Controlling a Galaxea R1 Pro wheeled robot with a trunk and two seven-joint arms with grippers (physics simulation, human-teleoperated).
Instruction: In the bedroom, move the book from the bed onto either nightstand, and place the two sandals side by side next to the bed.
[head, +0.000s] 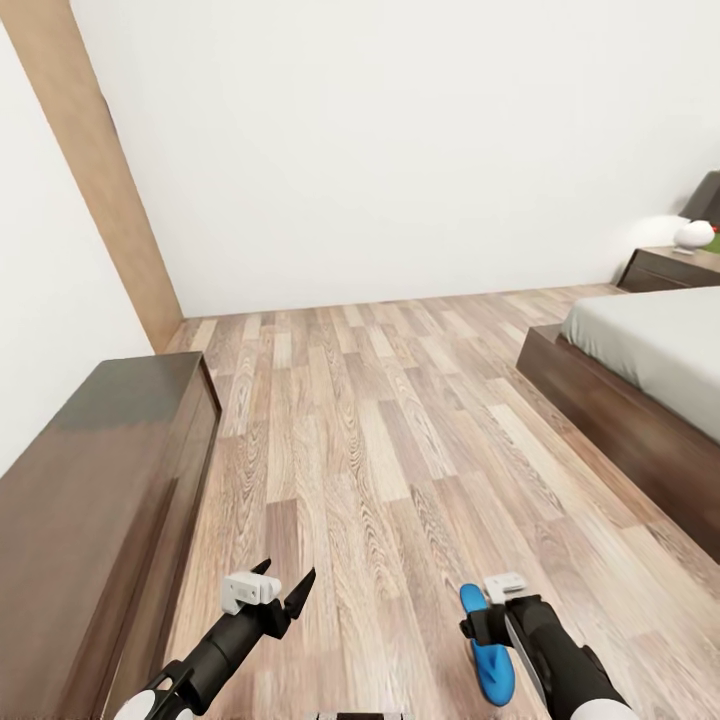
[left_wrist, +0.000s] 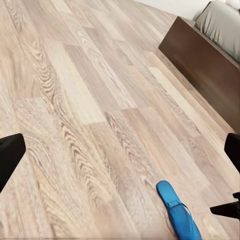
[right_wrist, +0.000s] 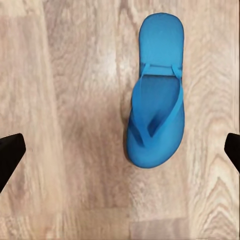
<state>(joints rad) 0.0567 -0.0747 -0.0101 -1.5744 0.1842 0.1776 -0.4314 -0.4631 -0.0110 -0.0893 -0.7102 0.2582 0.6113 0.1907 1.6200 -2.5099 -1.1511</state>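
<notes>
One bright-blue sandal (head: 487, 650) lies flat on the plank floor, strap side up, directly under my right gripper (head: 497, 622). In the right wrist view the sandal (right_wrist: 156, 95) sits between and beyond the spread fingertips (right_wrist: 10, 154), untouched, and the right gripper (right_wrist: 120, 150) is open and empty. My left gripper (head: 285, 585) hovers open over bare floor to the sandal's left; its wrist view catches the sandal (left_wrist: 177, 212) and the bed's dark frame (left_wrist: 200, 65). The bed (head: 650, 350) stands at the right, with a nightstand (head: 670, 268) beyond it. The book and the other sandal are out of view.
A long low dark-brown dresser (head: 90, 500) runs along the left wall close to my left arm. A round white object (head: 693, 234) sits on the nightstand. Wood floor (head: 380, 420) stretches between dresser and bed up to the white back wall.
</notes>
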